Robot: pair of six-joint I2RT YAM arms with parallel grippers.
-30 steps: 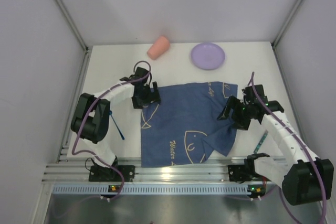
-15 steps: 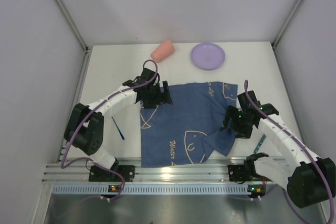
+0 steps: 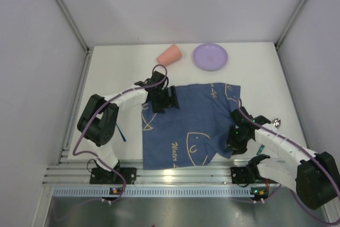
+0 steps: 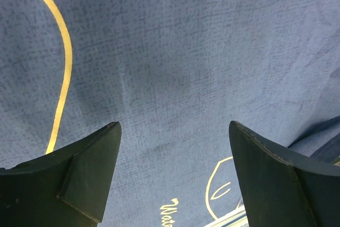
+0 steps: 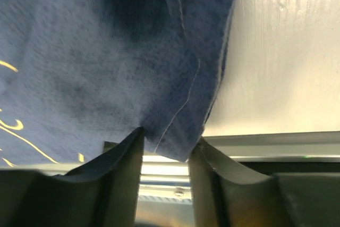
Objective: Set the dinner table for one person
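**Top view.** Table (image 3: 111,73): white, runs from the arm bases to the far wall. Cloth (image 3: 186,126): dark blue, spread at the table's centre, reaching toward the near edge. Cup (image 3: 169,55): on its side near the far edge, about mid-width. Plate (image 3: 210,56): just right of the cup, not touching it. Blue utensil (image 3: 122,133): near the left edge, off the cloth. Left gripper (image 3: 171,102): over the cloth's far-left part. Right gripper (image 3: 232,141): at the cloth's near-right corner.

**Left wrist.** Fingers (image 4: 85,179) wide apart above flat cloth, with nothing between them.

**Right wrist.** The cloth corner sits between the fingers (image 5: 122,174) and touches both; the gap is narrow. Whether it is firmly clamped, cannot tell. Bare table lies right of the cloth.
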